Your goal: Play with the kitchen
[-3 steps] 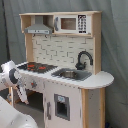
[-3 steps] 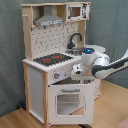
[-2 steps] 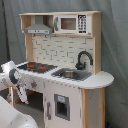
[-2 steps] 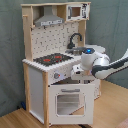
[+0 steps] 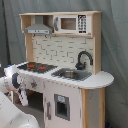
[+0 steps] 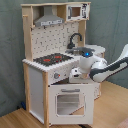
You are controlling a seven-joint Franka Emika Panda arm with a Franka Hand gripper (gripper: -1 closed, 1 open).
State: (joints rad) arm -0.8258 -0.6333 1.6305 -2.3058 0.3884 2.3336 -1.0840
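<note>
Little had changed over the last second. In the first exterior view the kitchen (image 5: 62, 50) stood mid-frame, with the gripper (image 5: 20, 86) still at its knob panel; released or clenched, I could not tell. The sink (image 5: 70, 75) looked empty. In the second exterior view the gripper (image 6: 75, 75) sat just above the oven (image 6: 69, 102), whose contents were unclear. Play seemed barely advanced.

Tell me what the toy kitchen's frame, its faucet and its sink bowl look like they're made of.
Kitchen frame: pale wood, matte, with a faint grain tone on the side posts; front panels painted white.
Faucet: black, slightly glossy, likely plastic or painted wood.
Sink bowl: grey with a dull sheen, possibly metal.
</note>
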